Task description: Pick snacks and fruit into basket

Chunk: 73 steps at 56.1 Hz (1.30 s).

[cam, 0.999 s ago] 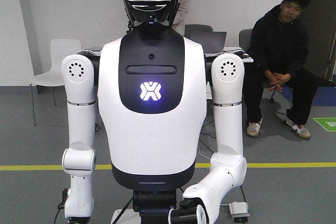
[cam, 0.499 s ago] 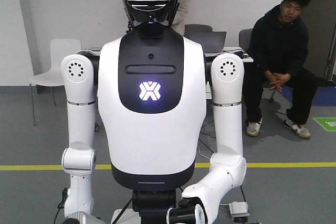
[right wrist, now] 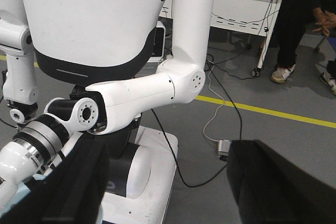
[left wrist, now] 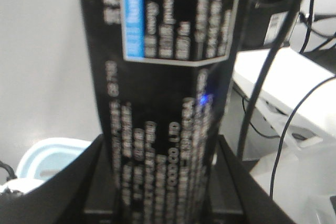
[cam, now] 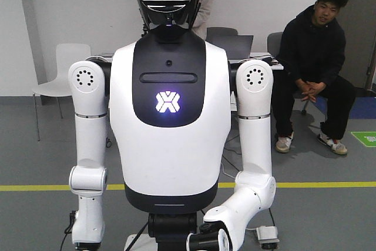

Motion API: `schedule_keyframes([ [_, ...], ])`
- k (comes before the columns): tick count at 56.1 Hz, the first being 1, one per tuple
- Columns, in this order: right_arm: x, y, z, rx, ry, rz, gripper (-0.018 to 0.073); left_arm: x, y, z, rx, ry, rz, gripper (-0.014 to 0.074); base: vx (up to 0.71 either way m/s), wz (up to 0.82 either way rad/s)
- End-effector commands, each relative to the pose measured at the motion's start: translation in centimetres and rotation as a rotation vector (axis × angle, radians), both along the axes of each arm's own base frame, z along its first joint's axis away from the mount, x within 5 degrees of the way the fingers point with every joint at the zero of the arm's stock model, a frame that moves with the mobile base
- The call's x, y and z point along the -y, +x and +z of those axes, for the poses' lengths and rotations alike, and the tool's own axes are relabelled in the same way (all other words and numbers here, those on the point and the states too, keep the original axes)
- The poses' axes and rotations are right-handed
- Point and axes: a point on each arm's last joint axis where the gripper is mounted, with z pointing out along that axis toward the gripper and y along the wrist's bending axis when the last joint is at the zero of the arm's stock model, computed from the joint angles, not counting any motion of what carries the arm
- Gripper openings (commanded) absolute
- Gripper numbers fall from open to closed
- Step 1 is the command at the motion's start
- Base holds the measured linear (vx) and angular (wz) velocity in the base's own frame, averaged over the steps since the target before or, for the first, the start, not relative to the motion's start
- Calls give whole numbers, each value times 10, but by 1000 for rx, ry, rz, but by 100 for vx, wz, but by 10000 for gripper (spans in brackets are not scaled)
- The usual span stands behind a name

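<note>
In the left wrist view a snack pouch [left wrist: 163,77], black with white lettering and a blue label strip, stands upright and fills the middle of the frame. My left gripper [left wrist: 165,187] is shut on its lower part, one black finger pressed against each side. In the right wrist view my right gripper [right wrist: 168,182] is open, its two black fingers [right wrist: 73,187] wide apart with nothing held between them. The fruit is out of view in all views. No view shows a basket that I can be sure of.
A pale blue and white container [left wrist: 47,156] lies low left behind the pouch. White equipment [left wrist: 294,103] and black cables [left wrist: 262,77] are at its right. A white humanoid robot [cam: 170,116], a seated person [cam: 311,57] and a yellow floor line [right wrist: 262,111] lie ahead.
A grey rounded piece that showed at the bottom left edge of the front view half a second ago is gone. The white robot's shoulder stayed in place.
</note>
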Motion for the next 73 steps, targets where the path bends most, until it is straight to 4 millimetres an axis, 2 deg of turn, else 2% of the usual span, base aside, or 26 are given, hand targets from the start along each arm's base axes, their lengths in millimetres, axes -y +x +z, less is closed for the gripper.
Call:
schedule_keyframes([
  [1, 2, 2, 17, 105, -6, -24, 532, 8, 6, 8, -14, -44, 31, 235, 0, 0],
  [11, 2, 2, 17, 105, -6, -24, 532, 17, 20, -13, -37, 21, 69, 257, 0, 0],
  [17, 2, 2, 17, 105, -6, -24, 532, 21, 26, -22, -44, 43, 92, 311, 0, 0],
  [33, 2, 2, 17, 106, -6, -24, 532, 21, 26, -23, -57, 45, 85, 547, 0, 0],
  [45, 2, 2, 17, 105, -6, -24, 532, 20, 26, -18, -37, 31, 99, 574, 0, 0],
  [51, 2, 2, 17, 105, -6, -24, 532, 11, 26, -1, 48, -22, 164, 574, 0, 0],
  [57, 2, 2, 17, 105, -6, -24, 532, -4, 28, 26, 189, -115, 297, 574, 0, 0],
  [67, 2, 2, 17, 104, 2, -24, 532, -47, 31, 79, 445, -325, 650, 573, 0, 0],
  [73, 2, 2, 17, 104, 2, -24, 532, -65, 27, 93, 453, -418, 773, 573, 0, 0],
])
